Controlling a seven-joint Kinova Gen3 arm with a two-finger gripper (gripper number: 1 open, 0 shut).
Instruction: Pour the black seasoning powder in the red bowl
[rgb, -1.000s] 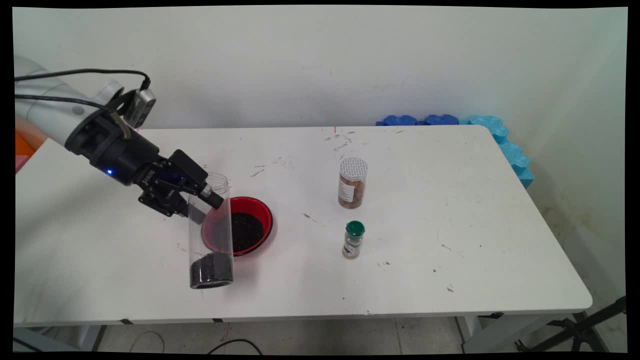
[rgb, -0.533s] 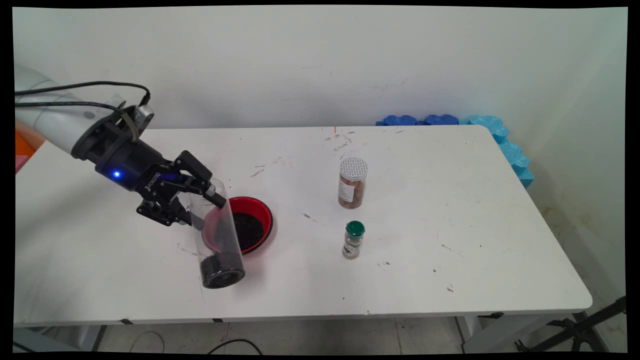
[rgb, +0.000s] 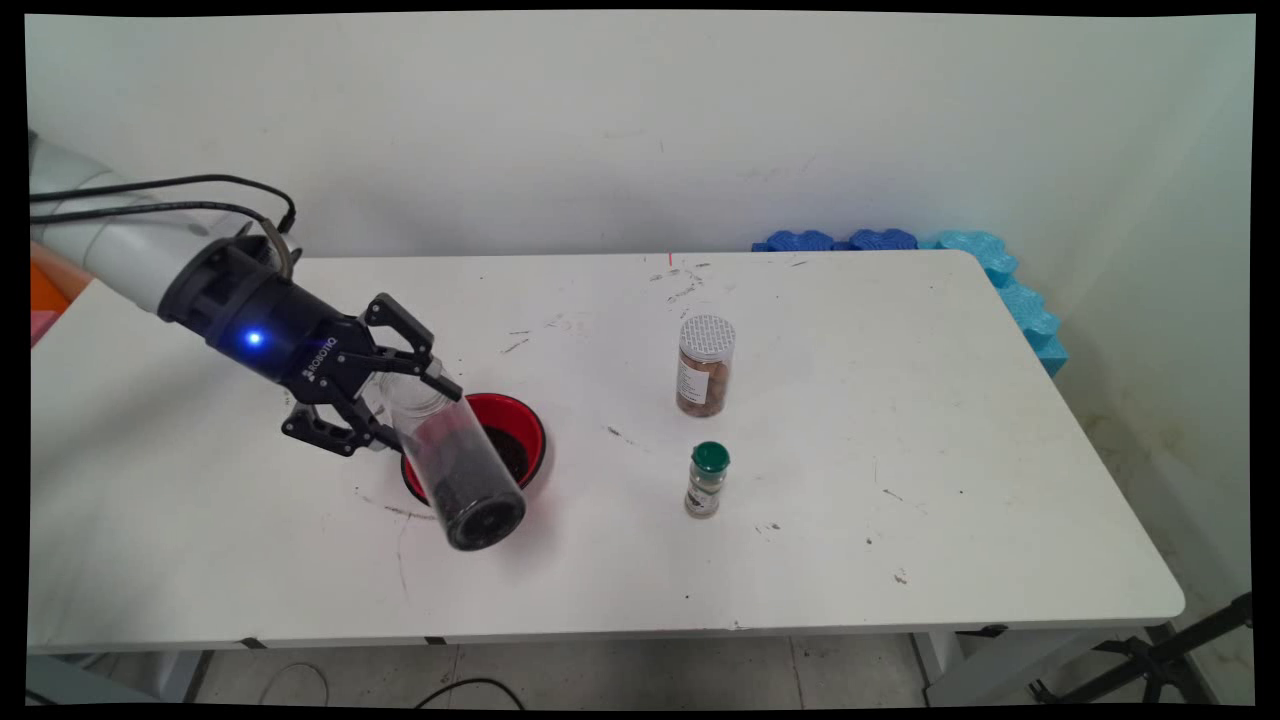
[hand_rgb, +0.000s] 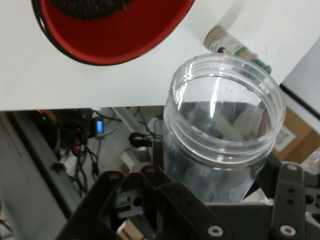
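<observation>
Now | gripper (rgb: 405, 400) clamps clear cylindrical jar (rgb: 455, 465), tilted | glossy red bowl (rgb: 520, 425) behind

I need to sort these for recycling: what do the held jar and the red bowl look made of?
Jar: clear, glossy, likely plastic; its dark grains show through the wall, and the rim is threaded. Bowl: glossy red inside, dark outer edge, probably plastic or lacquer; can't say which.

jar (rgb: 455, 465) tilted before bowl (rgb: 520, 425), two bottles (rgb: 705, 365) to its right
</observation>
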